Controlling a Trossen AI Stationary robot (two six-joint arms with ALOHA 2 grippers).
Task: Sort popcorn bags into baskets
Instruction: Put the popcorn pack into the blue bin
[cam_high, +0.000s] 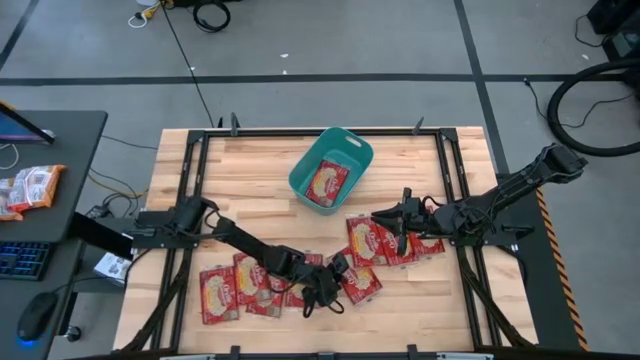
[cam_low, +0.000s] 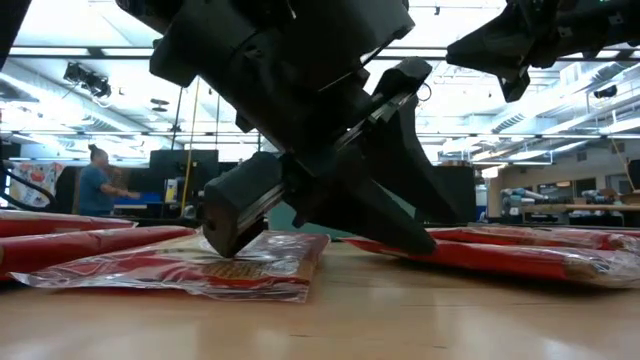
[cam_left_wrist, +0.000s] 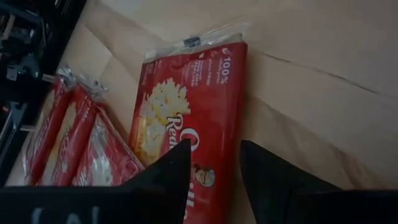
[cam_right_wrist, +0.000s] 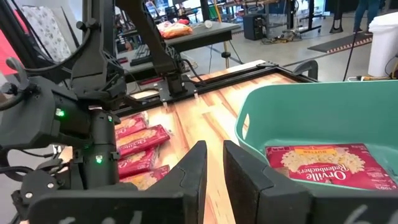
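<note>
Left hand (cam_high: 333, 283) sits low over the front of the bench (cam_high: 250, 160), its dark fingers (cam_left_wrist: 168, 171) parted and straddling one long edge of a popcorn bag (cam_left_wrist: 186, 118) that lies flat on the wood; the left wrist view shows one finger over the red packet and the other over bare bench, with nothing lifted. In the low view the fingertips reach down to the packet's top. More popcorn bags (cam_high: 232, 288) lie in a row just beside it toward the left, and another cluster (cam_high: 385, 243) lies under the right arm. Right hand (cam_high: 402, 222) hangs above that cluster near the teal basket (cam_high: 352, 148), its fingers (cam_right_wrist: 245, 171) nearly together with a narrow gap and holding nothing. The basket stands at the back middle of the bench with one packet (cam_right_wrist: 329, 165) lying inside.
</note>
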